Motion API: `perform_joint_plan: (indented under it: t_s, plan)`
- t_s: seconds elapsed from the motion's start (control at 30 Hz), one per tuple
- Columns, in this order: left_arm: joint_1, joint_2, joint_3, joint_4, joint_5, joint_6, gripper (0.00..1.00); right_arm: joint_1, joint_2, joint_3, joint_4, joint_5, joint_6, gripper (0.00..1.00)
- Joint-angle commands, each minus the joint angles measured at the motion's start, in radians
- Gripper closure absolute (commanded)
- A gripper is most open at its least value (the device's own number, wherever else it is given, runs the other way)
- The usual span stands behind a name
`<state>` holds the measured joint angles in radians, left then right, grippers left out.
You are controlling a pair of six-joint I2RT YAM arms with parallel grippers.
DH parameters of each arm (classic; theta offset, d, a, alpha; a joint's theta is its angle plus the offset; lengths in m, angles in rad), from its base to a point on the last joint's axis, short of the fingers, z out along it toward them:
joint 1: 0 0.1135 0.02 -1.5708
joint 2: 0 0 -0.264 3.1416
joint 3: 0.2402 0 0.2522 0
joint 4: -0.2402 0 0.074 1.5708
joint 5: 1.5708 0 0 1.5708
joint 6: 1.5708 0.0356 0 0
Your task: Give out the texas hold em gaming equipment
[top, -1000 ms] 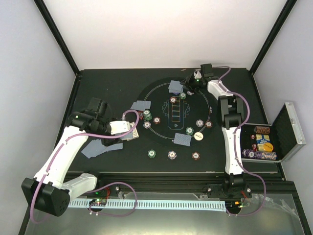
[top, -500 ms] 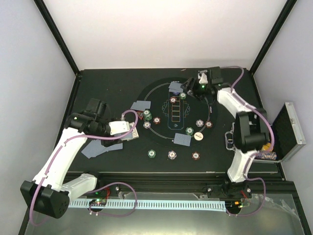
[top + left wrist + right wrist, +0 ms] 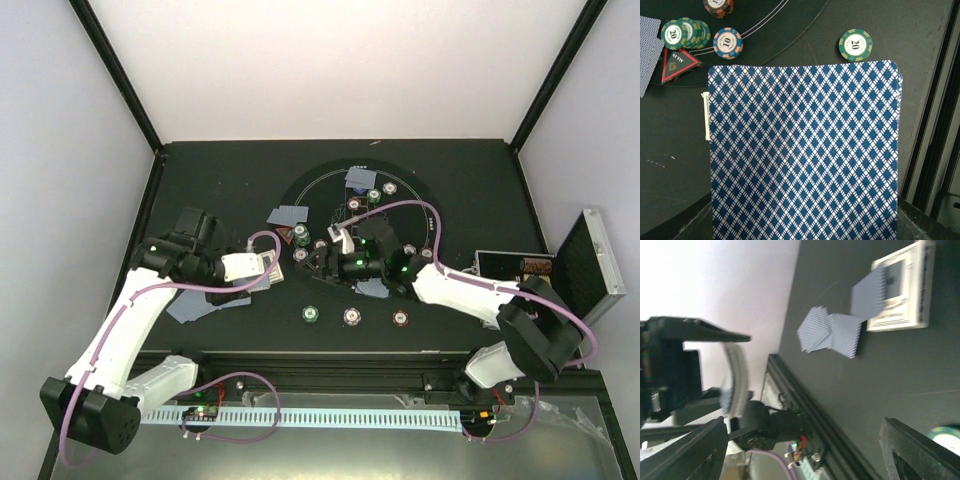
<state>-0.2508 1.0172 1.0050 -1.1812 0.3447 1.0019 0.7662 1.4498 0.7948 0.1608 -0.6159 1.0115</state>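
My left gripper [image 3: 264, 268] is shut on a deck of playing cards [image 3: 804, 150]. The deck's blue diamond back fills the left wrist view and hides the jaws. My right gripper [image 3: 316, 260] hangs over the near left rim of the round mat, just right of the deck, open wide with nothing between its fingers [image 3: 687, 452]. Loose cards [image 3: 205, 305] lie left of the mat, and more cards [image 3: 287, 215] lie on its rim. Green [image 3: 310, 314], purple-white [image 3: 351, 316] and red-brown [image 3: 400, 319] chips line the near rim. A red triangle marker [image 3: 677, 64] lies beside a green chip stack [image 3: 677, 34].
The silver case [image 3: 598, 268] stands open at the right table edge, partly behind the right arm. The black frame rail [image 3: 330, 362] runs along the near edge. More chips [image 3: 380, 192] and a card [image 3: 360, 178] lie at the mat's far side.
The right arm has swung from the mat's far rim down to its near left rim, beside the left gripper, and its jaws have opened. The left arm and its deck have stayed put.
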Motion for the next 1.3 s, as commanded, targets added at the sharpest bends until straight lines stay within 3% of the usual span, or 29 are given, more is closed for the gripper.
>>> perform_joint_plan:
  t_s: [0.0, 0.5, 0.87, 1.27]
  plan:
    - [0.002, -0.030, -0.005, 0.001, 0.045, 0.007, 0.98, 0.075, -0.003, 0.016, 0.213, -0.021, 0.102, 0.15]
    - [0.002, -0.049, -0.010, 0.001, 0.075, 0.022, 0.98, 0.194, 0.225, 0.158, 0.342, -0.113, 0.186, 0.23]
    - [0.002, -0.060, -0.013, 0.005, 0.077, 0.033, 0.98, 0.209, 0.387, 0.217, 0.470, -0.152, 0.290, 0.30]
    - [0.002, -0.062, -0.009, 0.002, 0.073, 0.035, 0.99, 0.160, 0.366, 0.114, 0.500, -0.138, 0.299, 0.46]
